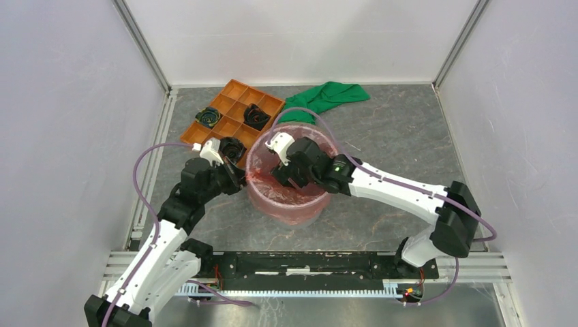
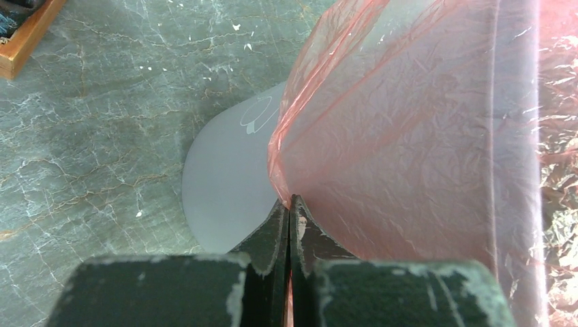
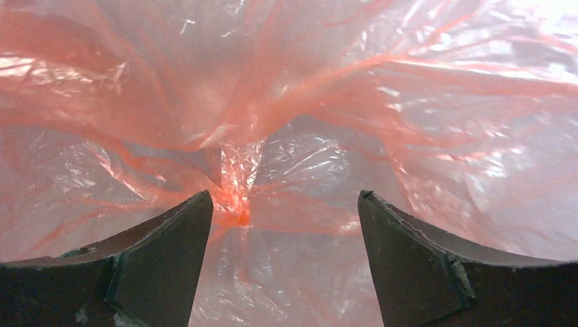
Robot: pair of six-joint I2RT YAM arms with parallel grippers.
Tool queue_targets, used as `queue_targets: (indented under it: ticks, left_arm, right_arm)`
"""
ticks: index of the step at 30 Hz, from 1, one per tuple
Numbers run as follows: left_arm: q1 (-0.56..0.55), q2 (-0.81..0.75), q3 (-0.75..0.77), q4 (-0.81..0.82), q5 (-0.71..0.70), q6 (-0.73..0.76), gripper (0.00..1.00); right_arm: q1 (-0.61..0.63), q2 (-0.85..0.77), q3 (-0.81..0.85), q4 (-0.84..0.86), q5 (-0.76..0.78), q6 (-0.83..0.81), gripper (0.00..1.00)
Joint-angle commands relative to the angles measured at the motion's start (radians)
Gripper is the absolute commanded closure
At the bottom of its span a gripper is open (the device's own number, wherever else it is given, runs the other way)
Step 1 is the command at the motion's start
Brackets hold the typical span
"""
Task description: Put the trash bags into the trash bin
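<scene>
The red-pink trash bag (image 1: 286, 194) lines the round translucent trash bin (image 1: 300, 212) at the table's middle and drapes over its rim. My left gripper (image 1: 240, 178) is at the bin's left rim, shut on the bag's edge (image 2: 283, 184); the bag's film (image 2: 409, 136) stretches over the bin wall (image 2: 225, 177) in the left wrist view. My right gripper (image 1: 285, 174) reaches down inside the bin, open, its fingers (image 3: 170, 245) apart over the crinkled bag (image 3: 286, 136), which fills the right wrist view.
An orange compartment tray (image 1: 232, 112) with dark items stands at the back left, close behind the left gripper. A green cloth (image 1: 327, 97) lies behind the bin. White walls and metal rails enclose the table.
</scene>
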Motion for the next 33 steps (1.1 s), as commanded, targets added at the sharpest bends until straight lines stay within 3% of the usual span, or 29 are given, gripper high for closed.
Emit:
queue_targets:
  ticks: [1, 10, 15, 21, 26, 33]
  left_arm:
    - [0.001, 0.007, 0.049, 0.002, 0.015, 0.017, 0.97]
    - [0.001, -0.006, 0.044, 0.005, 0.026, -0.011, 0.93]
    - [0.001, 0.002, 0.044, 0.013, 0.039, -0.016, 0.94]
    - [0.001, -0.011, 0.054, -0.024, 0.012, 0.004, 0.92]
    - [0.001, -0.030, 0.052, -0.059, -0.019, 0.011, 0.85]
    - [0.001, -0.083, 0.086, -0.143, -0.081, 0.013, 0.63]
  right_arm:
    - [0.001, -0.037, -0.005, -0.039, 0.012, -0.026, 0.14]
    - [0.071, 0.126, -0.024, 0.060, -0.048, 0.055, 0.18]
    - [0.071, 0.172, 0.013, 0.073, 0.013, 0.058, 0.18]
    - [0.072, 0.087, 0.085, 0.010, 0.058, 0.035, 0.17]
    - [0.071, 0.005, 0.132, -0.078, 0.128, 0.019, 0.16]
    - [0.071, -0.059, 0.221, -0.177, 0.177, -0.002, 0.15]
